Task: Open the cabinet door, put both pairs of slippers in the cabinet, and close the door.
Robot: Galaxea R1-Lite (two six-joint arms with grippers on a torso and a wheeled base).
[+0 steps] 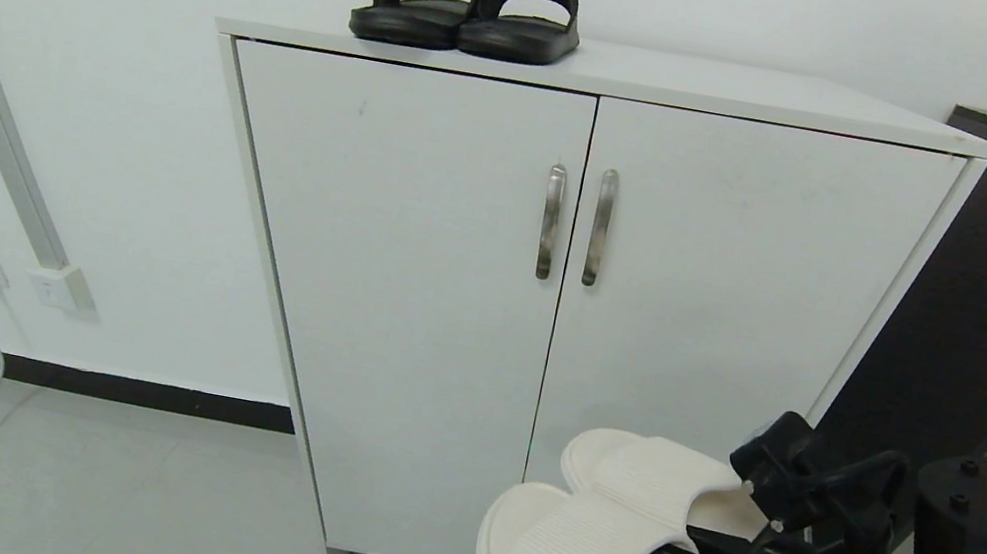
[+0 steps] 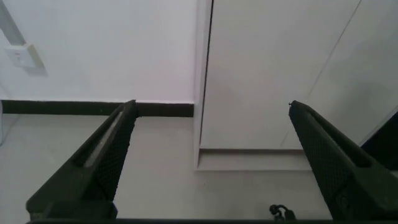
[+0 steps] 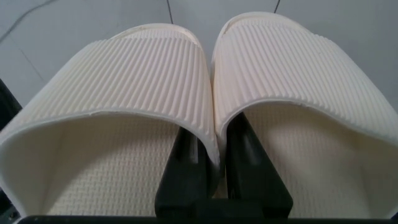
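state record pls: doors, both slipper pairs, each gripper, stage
cabinet doors: both shut, handles side by side at the middle seam
black slippers: pair on the cabinet top, toward its left
white slippers: pair held together, low before the right-hand door
right gripper: shut on white slippers, one finger inside each
left gripper: open, empty, low, facing the cabinet's bottom left corner
stage: door not yet opened

cabinet (image 1: pixel 769 97) | doors shut | top: black slippers (image 1: pixel 469 4), side by side, toward left end | stands on floor (image 1: pixel 62 475)
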